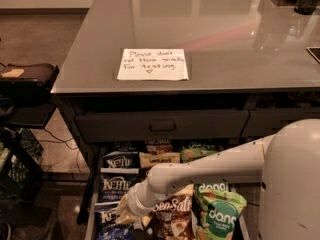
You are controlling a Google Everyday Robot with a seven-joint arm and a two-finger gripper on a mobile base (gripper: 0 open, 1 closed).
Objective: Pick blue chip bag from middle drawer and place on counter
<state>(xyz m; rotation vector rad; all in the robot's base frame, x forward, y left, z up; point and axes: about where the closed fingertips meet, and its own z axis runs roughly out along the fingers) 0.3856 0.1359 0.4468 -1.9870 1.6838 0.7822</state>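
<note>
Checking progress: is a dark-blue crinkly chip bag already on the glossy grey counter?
No, the dark-blue chip bags lie in the open dark metal drawer, with the robot's hand low over them.

Nearest blue chip bag (107, 226) is partly covered by gripper (127, 215), low at middle drawer (91, 220) front-left, and cropped by bottom edge. Rear bags (158, 146) are dimly visible in shadow.

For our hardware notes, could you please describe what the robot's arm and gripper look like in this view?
The arm is a smooth, off-white tube running from a large rounded white housing, with a few small dark dots near that joint. It ends in a cream-coloured gripper, low over the front left of the middle drawer. No cables or lettering show.
</note>
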